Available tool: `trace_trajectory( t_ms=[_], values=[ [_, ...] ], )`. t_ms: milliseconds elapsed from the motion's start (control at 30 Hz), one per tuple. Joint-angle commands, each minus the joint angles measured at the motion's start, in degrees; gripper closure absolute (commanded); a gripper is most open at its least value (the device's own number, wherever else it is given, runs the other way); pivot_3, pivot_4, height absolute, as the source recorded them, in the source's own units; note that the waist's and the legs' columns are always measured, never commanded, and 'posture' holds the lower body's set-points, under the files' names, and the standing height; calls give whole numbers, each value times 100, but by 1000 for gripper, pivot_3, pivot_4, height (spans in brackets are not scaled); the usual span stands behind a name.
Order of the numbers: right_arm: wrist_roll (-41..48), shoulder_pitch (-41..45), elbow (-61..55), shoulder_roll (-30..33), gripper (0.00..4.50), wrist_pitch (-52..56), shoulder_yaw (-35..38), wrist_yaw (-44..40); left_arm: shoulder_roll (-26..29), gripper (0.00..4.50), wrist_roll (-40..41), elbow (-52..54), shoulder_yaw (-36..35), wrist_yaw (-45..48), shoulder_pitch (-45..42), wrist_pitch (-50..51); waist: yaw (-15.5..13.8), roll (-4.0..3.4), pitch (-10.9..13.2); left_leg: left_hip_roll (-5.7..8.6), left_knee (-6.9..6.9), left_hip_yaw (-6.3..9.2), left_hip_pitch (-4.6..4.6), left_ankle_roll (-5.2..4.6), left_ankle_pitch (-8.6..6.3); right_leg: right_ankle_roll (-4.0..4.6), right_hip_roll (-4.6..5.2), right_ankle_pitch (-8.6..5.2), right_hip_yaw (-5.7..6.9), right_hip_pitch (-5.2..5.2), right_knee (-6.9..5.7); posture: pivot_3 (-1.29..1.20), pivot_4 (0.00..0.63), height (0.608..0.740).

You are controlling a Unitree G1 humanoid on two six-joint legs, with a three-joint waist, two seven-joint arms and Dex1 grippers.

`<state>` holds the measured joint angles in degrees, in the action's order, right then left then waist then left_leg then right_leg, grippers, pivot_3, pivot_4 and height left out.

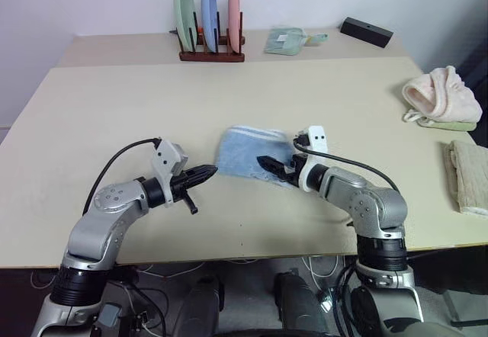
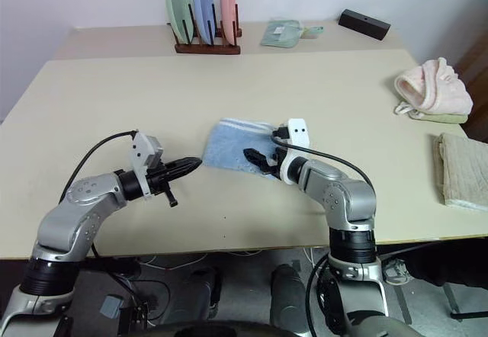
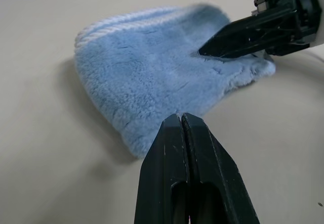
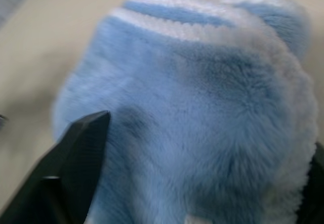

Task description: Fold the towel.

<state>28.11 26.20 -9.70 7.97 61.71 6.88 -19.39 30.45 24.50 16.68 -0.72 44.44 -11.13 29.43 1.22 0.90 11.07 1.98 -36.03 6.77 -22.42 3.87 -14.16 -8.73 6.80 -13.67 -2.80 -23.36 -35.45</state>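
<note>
The light blue towel lies folded into a small bundle in the middle of the table, its white-striped edge on the far side. My right gripper rests over the towel's right part, open, with one black finger on each side of the fluffy cloth. In the left wrist view that gripper touches the towel's far side. My left gripper is shut and empty, hovering just left of the towel's near corner, its tips pointing at it.
A wooden rack with three upright plates stands at the back. A pale green plastic dustpan and a black box lie beside it. A pink bundled towel and a beige folded cloth sit at the right edge.
</note>
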Motion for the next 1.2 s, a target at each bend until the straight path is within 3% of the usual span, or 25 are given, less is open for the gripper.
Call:
trace_trajectory(
  t_ms=[33, 200, 367, 467, 600, 767, 1100, 1200],
  values=[
    [231, 119, -40, -130, 1856, 8, 129, 54, -9, 4500, 42, 313, -21, -76, 86, -60, -1, 0, 0, 0, 0, 0, 0, 0, 0, 0, 0, 0, 0, 0, 0, 0, 150, 740],
    [481, 54, -201, -142, 4474, 132, 395, 162, -78, 4500, 162, 348, -193, -238, 93, 19, -2, 0, 0, 0, 0, 0, 0, 0, 0, 0, 0, 0, 0, 0, 0, 0, 150, 740],
    [984, 167, -469, -180, 4474, 154, 1235, 522, -164, 4500, 111, 315, 16, -254, 0, -58, -21, -1, 1, 0, -1, 0, -1, 0, 0, 0, 0, 0, 0, 1, 0, 0, 150, 740],
    [1273, 313, -502, -36, 4474, -50, 2107, 967, -322, 4500, 0, 114, 111, -357, -251, -159, -47, -2, 1, 0, -3, 0, -3, 0, 0, 0, 0, 0, 0, 1, 1, 0, 150, 740],
    [1681, 652, -210, 349, 4474, -460, 3839, 2188, -707, 4500, -25, -211, 342, -413, -733, -158, -66, -3, 1, 3, -9, 0, -8, 0, 0, 0, 1, 0, 0, 4, 7, 0, 150, 740],
    [2232, 691, 359, 447, 4474, -641, 5155, 3547, -857, 4500, -122, -499, 626, -220, -961, -304, 12, -7, -1, -3, 11, -1, 1, -7, -3, -1, -2, 0, 0, 0, 7, 0, 150, 740],
    [2401, 385, 926, 604, 4474, -768, 5183, 4358, -1021, 4500, -231, -756, 776, -158, -1215, -437, 126, -31, -3, -4, 2, -7, -1, -9, -3, 0, -3, 0, -3, 0, -2, 0, 150, 740],
    [2668, 362, 709, 606, 3503, -973, 5166, 4226, -1061, 4500, -230, -695, 751, -230, -1148, -433, 125, -31, -3, -4, 2, -7, -2, -9, -3, 0, -3, 0, -4, 0, -1, 0, 150, 740]
  ],
)
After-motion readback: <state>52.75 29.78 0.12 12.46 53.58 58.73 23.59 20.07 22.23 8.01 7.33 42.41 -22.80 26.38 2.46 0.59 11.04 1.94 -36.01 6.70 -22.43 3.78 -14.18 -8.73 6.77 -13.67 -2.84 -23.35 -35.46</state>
